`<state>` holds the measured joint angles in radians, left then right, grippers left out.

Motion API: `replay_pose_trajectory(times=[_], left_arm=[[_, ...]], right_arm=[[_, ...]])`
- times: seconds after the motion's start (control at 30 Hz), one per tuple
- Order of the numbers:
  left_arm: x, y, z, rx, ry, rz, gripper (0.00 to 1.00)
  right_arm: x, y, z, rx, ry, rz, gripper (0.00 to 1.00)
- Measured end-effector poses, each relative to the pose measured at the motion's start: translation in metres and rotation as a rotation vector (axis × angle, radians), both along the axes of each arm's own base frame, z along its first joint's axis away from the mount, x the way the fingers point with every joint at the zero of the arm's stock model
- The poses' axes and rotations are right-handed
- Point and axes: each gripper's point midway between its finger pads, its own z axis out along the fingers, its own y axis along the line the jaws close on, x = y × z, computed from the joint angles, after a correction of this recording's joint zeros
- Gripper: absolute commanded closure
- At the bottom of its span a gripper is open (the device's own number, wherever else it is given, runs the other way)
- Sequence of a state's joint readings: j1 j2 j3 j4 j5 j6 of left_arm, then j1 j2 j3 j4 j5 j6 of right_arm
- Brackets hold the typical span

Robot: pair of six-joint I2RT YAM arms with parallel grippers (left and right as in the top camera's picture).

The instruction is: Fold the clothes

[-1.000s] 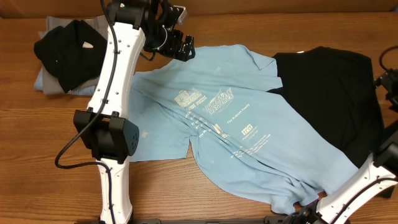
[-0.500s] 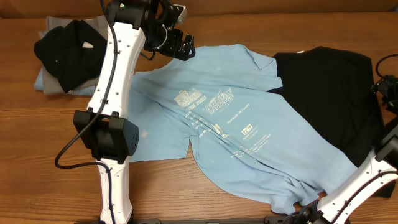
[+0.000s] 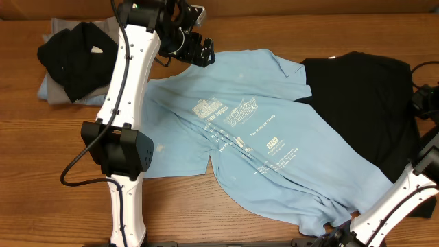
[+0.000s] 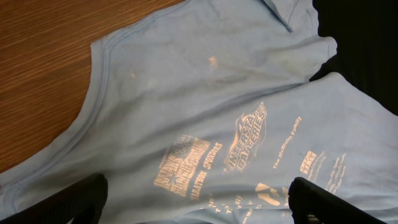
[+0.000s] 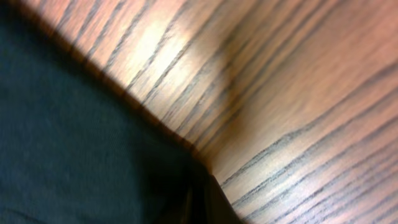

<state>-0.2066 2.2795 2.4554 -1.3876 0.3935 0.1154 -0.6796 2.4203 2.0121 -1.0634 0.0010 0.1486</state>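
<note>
Blue T-shirt point(image 3: 254, 130) spread on table point(image 3: 41, 151).
Left end effector point(image 3: 197, 51) over its edge, fingers point(image 4: 81, 199) apart; right end effector point(image 3: 426, 101): cannot tell.

Counted 1 light sky-blue short-sleeved fabric T-shirt point(image 3: 247, 130) w/ white print. Black fabric garments: 2, i.e. 1 flat black garment point(image 3: 363, 103) at the right and 1 crumpled black garment point(image 3: 72, 58) far left. Under the crumpled one lay pale blue-grey folded fabric point(image 3: 46, 89); no. of pieces unclear. White-and-black robot arms: 2, left arm point(image 3: 130, 68) & right arm point(image 3: 394, 202). Brown wooden table point(image 3: 206, 213): 1.
</note>
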Motion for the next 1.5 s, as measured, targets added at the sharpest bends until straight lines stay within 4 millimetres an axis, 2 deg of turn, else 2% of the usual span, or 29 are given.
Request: replay_pose_trajectory(times=[0.17,0.3,0.37,0.5,0.53,0.6,0.7,0.93,1.0,1.07,1.13,1.2,1.27,1.37,1.5], left_arm=[[0.0,0.0,0.0,0.0,0.0,0.0,0.04],[0.0,-0.001,0.0,0.0,0.003,0.002,0.04],[-0.002,0.0,-0.001,0.0,0.008,0.002,0.04],[-0.004,0.0,-0.001,0.002,0.017,0.002,0.04],[-0.004,0.0,-0.001,0.002,0.017,0.002,0.03],[-0.003,0.0,-0.001,0.003,0.016,0.002,0.03],[-0.003,0.0,-0.001,0.002,0.016,0.002,0.02],[-0.004,-0.01,-0.001,0.009,-0.003,-0.024,0.05],[-0.003,-0.017,-0.001,0.035,-0.028,-0.043,0.03],[-0.003,-0.026,-0.002,0.071,-0.056,-0.064,0.04],[-0.003,-0.037,-0.002,0.111,-0.091,-0.093,0.03],[-0.002,-0.049,-0.003,0.143,-0.128,-0.124,0.03],[0.001,-0.059,-0.006,0.174,-0.162,-0.15,0.07],[0.008,-0.066,-0.025,0.235,-0.173,-0.164,0.03],[0.02,-0.062,-0.073,0.303,-0.123,-0.157,0.02]], right_arm=[[-0.01,-0.02,0.003,-0.045,0.02,-0.114,0.96],[-0.03,-0.059,0.01,-0.08,0.025,-0.217,0.96],[-0.042,-0.087,0.024,-0.111,0.006,-0.276,0.96],[-0.061,-0.144,0.077,-0.22,-0.09,-0.38,0.96],[-0.065,-0.157,0.091,-0.248,-0.119,-0.401,0.92],[-0.069,-0.166,0.11,-0.246,-0.174,-0.422,0.69],[-0.064,-0.163,0.113,-0.222,-0.203,-0.415,0.63],[-0.045,-0.144,0.113,-0.104,-0.288,-0.374,0.62],[-0.037,-0.137,0.12,-0.068,-0.334,-0.354,0.61],[-0.028,-0.128,0.137,-0.036,-0.395,-0.327,0.59],[-0.02,-0.113,0.163,-0.002,-0.46,-0.292,0.59],[-0.012,-0.091,0.2,0.026,-0.534,-0.246,0.58],[-0.009,-0.069,0.231,0.044,-0.582,-0.206,0.58],[-0.003,-0.007,0.298,0.072,-0.673,-0.09,0.58],[-0.001,0.077,0.355,0.102,-0.73,0.073,0.58]])
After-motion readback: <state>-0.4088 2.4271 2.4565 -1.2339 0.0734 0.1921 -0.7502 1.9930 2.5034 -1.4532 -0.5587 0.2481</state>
